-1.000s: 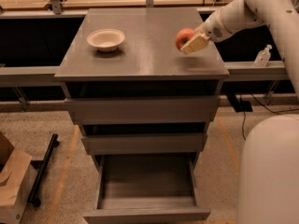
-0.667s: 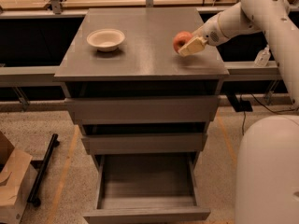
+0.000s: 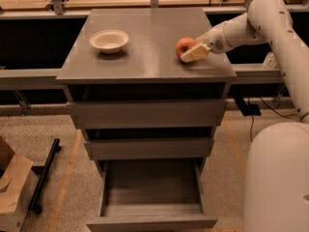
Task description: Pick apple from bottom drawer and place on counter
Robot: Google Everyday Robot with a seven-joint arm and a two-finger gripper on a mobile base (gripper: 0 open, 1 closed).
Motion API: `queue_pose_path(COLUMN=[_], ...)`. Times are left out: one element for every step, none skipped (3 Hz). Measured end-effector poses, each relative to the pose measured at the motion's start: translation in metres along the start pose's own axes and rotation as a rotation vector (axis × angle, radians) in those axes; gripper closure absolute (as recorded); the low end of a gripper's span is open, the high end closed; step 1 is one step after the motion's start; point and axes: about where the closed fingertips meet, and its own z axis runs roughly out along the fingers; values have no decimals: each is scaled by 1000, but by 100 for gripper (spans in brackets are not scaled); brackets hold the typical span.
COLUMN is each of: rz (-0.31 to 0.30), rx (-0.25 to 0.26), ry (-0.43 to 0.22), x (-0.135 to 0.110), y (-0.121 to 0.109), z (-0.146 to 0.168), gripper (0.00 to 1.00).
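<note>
The red-orange apple [image 3: 183, 46] is at the right side of the grey counter [image 3: 145, 57], low over or resting on its surface; I cannot tell which. My gripper [image 3: 192, 51] reaches in from the right on the white arm and is opening at the apple, its pale fingers [image 3: 195, 53] at the apple's right side. The bottom drawer [image 3: 150, 192] is pulled open below and its grey inside shows nothing in it.
A white paper bowl [image 3: 109, 40] sits on the counter's left part. The two upper drawers [image 3: 147, 112] are closed or barely open. A cardboard box [image 3: 12, 187] and a black bar [image 3: 44, 175] lie on the floor at left. My white base [image 3: 277, 178] stands right.
My gripper has carried the apple a little to the left and slightly lower over the counter. The drawer and the bowl have not moved.
</note>
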Motion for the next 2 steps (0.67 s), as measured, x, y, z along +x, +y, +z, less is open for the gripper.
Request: queue_pose_path(rz=[-9, -9], rx=[-39, -40], ry=[-42, -42], x=[0, 0], y=[11, 11], z=[9, 9], gripper=[0, 0])
